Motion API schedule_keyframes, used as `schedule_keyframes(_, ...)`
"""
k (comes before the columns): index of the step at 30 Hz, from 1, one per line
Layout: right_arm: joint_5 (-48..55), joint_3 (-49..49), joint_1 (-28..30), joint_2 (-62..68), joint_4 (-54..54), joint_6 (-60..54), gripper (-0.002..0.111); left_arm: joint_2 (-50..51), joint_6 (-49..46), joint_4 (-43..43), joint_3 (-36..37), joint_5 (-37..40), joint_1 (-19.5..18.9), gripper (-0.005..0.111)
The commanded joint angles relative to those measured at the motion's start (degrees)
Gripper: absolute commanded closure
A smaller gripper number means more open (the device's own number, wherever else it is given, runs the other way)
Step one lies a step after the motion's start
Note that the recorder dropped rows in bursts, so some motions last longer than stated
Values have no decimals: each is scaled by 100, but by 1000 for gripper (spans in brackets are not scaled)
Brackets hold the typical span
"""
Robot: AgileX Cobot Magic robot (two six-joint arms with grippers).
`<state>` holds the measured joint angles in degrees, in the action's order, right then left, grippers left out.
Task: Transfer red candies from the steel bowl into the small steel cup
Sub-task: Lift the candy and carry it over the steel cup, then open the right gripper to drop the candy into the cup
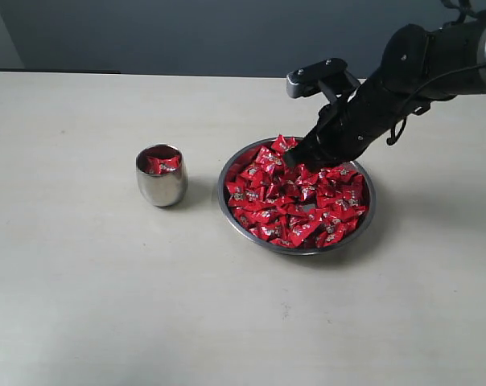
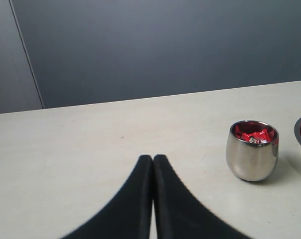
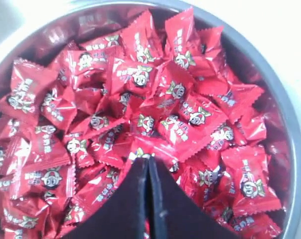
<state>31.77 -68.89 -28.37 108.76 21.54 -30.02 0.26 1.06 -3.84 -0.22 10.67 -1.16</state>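
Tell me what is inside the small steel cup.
Inside the small steel cup lie red candies, near its rim. Whatever is below them, and the cup's bottom, is covered.

The wide, shallow steel bowl [image 1: 223, 205] stands on the tabletop [image 1: 82, 305], filled with many red candies [image 1: 295, 207] in glossy wrappers, lying in disorder. The small steel cup [image 1: 161, 190] stands upright near the bowl, not touching it, with a few red candies inside.

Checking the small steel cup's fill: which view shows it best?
Left wrist view: the small steel cup is large, whole, red candies visible inside. Exterior view shows it smaller, from above; right wrist view lacks it.
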Motion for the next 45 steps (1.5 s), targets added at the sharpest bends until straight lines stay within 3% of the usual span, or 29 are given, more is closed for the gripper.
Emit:
schedule_keyframes(1,-17,-4,21,-270,-28,0,109,-26,7,-6,22,-33,19,106)
schedule_keyframes(10,-61,-4,-16,-594,727,-536,109,-26,7,-6,22,-33,19,106)
schedule_keyframes(17,-282,-270,-650,-361,1929,-1630,109,-26,7,-6,22,-33,19,106)
schedule_keyframes(24,-251,-1501,-1283,426,1944,-1644,109,-26,7,-6,22,-33,19,106)
schedule_keyframes(33,306,-2844,-1621,1537,2113,-1550,109,-26,7,-6,22,-33,19,106)
schedule_keyframes(45,387,-2965,-1633,1909,1460,-1145,109,-26,7,-6,22,-33,19,106)
